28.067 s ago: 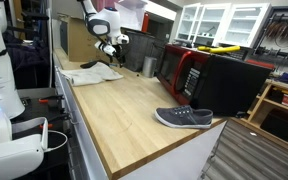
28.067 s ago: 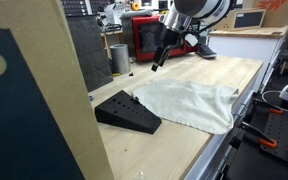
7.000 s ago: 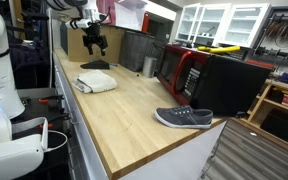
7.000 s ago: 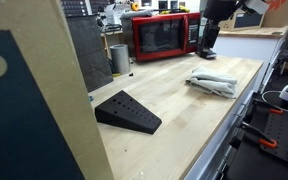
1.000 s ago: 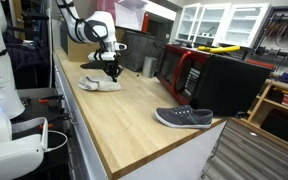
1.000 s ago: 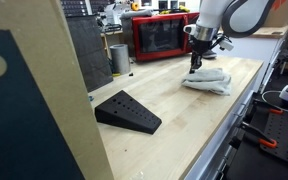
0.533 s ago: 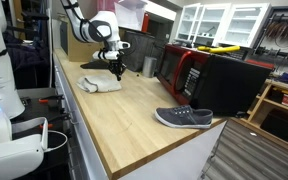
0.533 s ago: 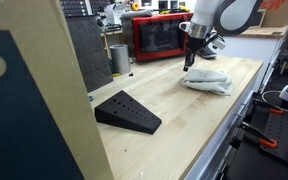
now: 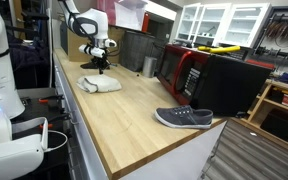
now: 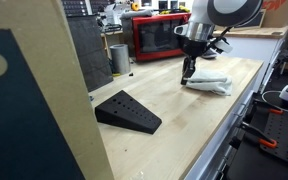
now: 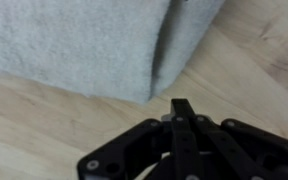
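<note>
the hand [image 10: 186,72] is seen clenched, fingertips [image 11: 182,106] pressed together with nothing caught between them. it is hung low over the desk [image 9: 124,125], just beside the folded towel [image 10: 210,82] and apart from it: a strip of bare wood is shown in the wrist view between the tips and the towel's nearest edge [image 11: 84,45]. in an exterior view the towel's long axis is laid running away from the hand, so the hand is placed off one short end, the end turned toward the black wedge [image 10: 127,112]. the red microwave [image 10: 162,38] is found beyond the towel, the shoe [image 9: 184,118] well apart from it. compared with a second ago, the hand has been drawn off the towel's top and shifted past that end; much earlier the cloth was spread flat, and now it is seen bundled.
</note>
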You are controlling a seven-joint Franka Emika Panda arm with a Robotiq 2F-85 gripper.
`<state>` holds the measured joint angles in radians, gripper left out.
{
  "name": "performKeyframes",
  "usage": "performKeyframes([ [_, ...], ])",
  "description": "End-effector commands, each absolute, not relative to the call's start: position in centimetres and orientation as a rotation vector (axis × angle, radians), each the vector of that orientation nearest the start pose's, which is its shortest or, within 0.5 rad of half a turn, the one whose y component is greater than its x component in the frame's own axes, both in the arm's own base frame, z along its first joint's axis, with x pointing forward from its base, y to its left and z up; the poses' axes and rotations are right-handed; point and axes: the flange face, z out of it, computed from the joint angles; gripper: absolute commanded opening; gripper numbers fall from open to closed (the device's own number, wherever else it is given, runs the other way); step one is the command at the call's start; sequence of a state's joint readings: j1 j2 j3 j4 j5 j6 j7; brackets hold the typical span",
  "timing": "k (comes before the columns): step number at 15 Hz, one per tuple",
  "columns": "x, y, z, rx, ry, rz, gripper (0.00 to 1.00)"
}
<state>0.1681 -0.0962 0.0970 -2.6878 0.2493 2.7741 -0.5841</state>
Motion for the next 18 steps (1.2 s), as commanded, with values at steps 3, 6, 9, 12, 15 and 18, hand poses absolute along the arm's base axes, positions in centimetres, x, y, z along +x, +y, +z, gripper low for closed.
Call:
performKeyframes([
  [3,38.1,9.9,31.0,-2.844,-0.982,-0.137,0.00],
  [6,36.8,9.1,32.3,-2.884,-1.006,-0.061,0.00],
  [9,36.4,8.1,33.4,-2.948,-1.062,-0.048,0.00],
  [12,36.2,7.1,33.5,-3.008,-1.096,-0.041,0.00],
  [15,36.1,5.6,32.1,-3.042,-1.099,-0.009,0.00],
  [18,36.9,4.2,30.4,-3.037,-1.068,0.038,0.00],
])
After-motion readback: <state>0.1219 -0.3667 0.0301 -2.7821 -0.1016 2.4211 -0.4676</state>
